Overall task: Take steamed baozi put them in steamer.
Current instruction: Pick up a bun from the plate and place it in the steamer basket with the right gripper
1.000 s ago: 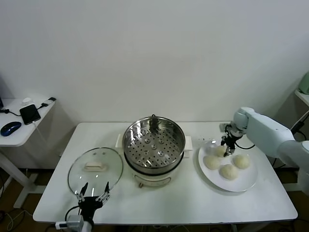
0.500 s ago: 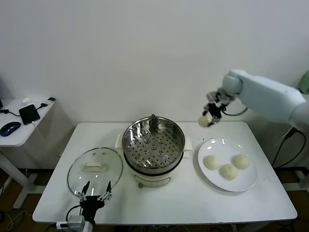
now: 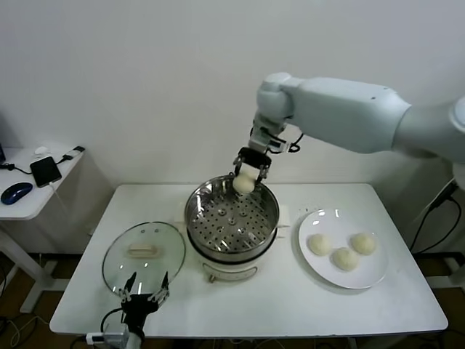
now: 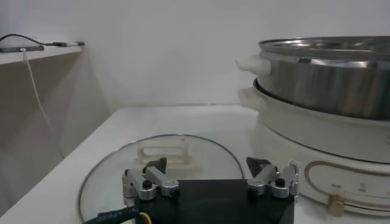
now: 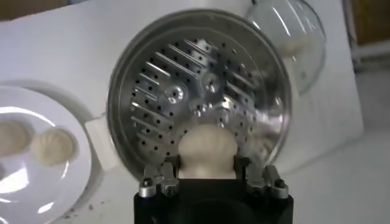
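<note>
The right gripper is clamping a steamed baozi directly above the steamer, needing a low release over its perforated tray, while the left gripper is idling open.

A round glass lid with a cream handle lies on the white desk. A flat white round plate sits towards its other end.

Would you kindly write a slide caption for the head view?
Right tool holds a cream-white dough bun above the shiny steel steamer pot; three buns remain on the white plate.
</note>
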